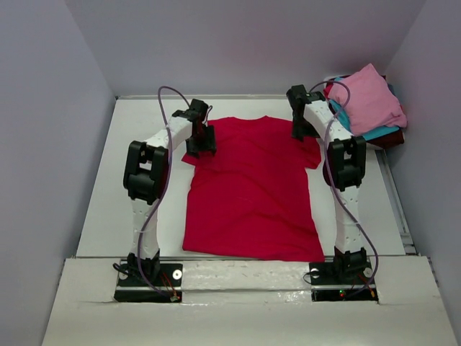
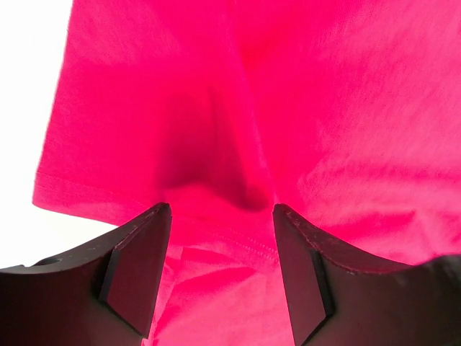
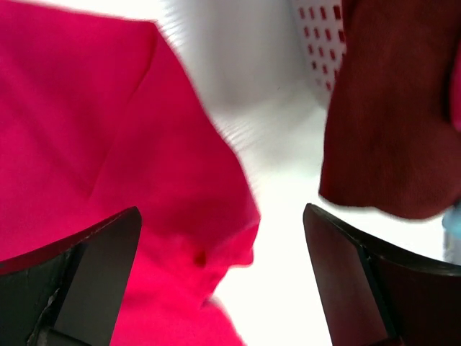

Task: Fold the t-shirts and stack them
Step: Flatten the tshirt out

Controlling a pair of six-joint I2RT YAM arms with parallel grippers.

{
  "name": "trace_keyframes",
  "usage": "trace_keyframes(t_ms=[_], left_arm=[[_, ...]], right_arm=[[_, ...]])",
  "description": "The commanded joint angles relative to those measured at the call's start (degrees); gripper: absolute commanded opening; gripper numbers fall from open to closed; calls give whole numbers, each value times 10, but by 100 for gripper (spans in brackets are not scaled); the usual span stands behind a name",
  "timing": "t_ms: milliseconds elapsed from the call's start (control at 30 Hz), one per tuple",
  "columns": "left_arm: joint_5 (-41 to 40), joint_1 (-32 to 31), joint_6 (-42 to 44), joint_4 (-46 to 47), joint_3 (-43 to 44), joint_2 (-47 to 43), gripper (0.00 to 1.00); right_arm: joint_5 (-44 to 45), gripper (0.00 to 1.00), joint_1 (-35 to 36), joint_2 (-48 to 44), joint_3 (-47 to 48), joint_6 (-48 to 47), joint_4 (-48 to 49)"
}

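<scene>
A crimson-red t-shirt (image 1: 252, 187) lies spread flat on the white table, collar toward the back. My left gripper (image 1: 200, 144) is open over its left sleeve; in the left wrist view the red cloth (image 2: 238, 130) with a raised fold and a hem seam lies between the open fingers (image 2: 137, 274). My right gripper (image 1: 300, 131) is open over the right sleeve; the right wrist view shows the sleeve edge (image 3: 180, 216) between the fingers (image 3: 101, 267). A pile of a pink shirt (image 1: 371, 101), a teal one (image 1: 346, 121) and a maroon one (image 3: 396, 108) sits back right.
White walls enclose the table on the left, back and right. The shirt pile fills the back right corner beside the right arm. A raised white ledge (image 1: 245, 277) runs along the near edge with both arm bases.
</scene>
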Motion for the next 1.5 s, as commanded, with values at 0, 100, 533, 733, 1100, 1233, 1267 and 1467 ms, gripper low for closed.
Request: trace_keyframes(t_ms=[0, 100, 533, 733, 1100, 1233, 1267, 1467], left_arm=[[-34, -1, 0, -6, 41, 9, 70], [-41, -1, -7, -12, 58, 24, 71], [-25, 9, -55, 15, 21, 18, 71], [-25, 25, -60, 18, 0, 9, 72], [-16, 36, -81, 19, -40, -47, 74], [-6, 42, -85, 21, -47, -44, 74], [-6, 42, -85, 22, -48, -42, 74], [4, 72, -82, 34, -56, -19, 74]], right_arm=[[-100, 100, 17, -115, -37, 0, 58], [-133, 100, 31, -118, -59, -8, 62], [-237, 100, 36, -149, -186, -16, 114], [-267, 100, 36, -131, -212, -16, 127], [-279, 100, 36, -80, -211, -15, 123], [-281, 100, 36, -73, -201, -18, 118], [-281, 100, 36, -71, -200, -19, 117], [-274, 100, 36, -66, -191, -23, 110]])
